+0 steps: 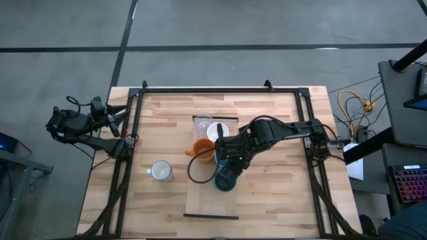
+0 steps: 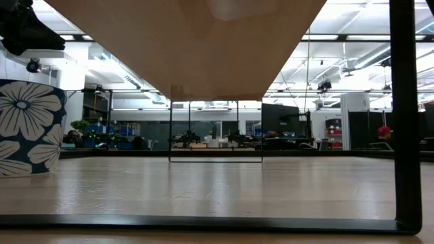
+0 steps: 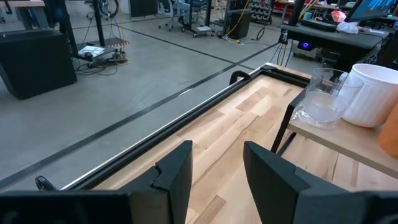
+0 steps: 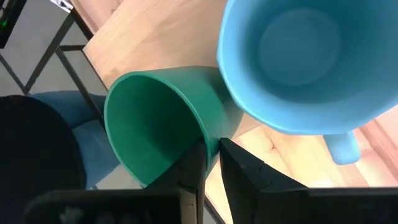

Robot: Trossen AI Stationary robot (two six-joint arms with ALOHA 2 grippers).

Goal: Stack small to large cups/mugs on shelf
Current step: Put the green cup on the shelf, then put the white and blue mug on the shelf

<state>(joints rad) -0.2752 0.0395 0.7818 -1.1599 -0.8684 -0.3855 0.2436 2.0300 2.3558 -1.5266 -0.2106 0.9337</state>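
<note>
On the shelf (image 1: 207, 200) stand a clear glass (image 1: 201, 124), a white mug (image 1: 215, 131) and an orange mug (image 1: 203, 151). My right gripper (image 1: 223, 167) is over the shelf, shut on the dark green cup (image 4: 155, 118), which also shows in the high view (image 1: 225, 181). The light blue mug (image 4: 305, 62) sits right beside the green cup. A pale mug (image 1: 161, 171), flowered on its side (image 2: 27, 129), rests on its base on the table left of the shelf. My left gripper (image 3: 217, 168) is open and empty at the table's left edge. My right gripper pinches the green cup's rim (image 4: 208, 144) on the side next to the blue mug, one finger inside the cup and one outside. The fingers come from above, pointing down. The cup is tilted; whether its base rests on the shelf I cannot tell.
A black frame (image 1: 220, 88) runs round the table's far and side edges. Bare shelf board lies toward the near end (image 1: 212, 210). The low view looks under the shelf (image 2: 190, 41) across the bare tabletop.
</note>
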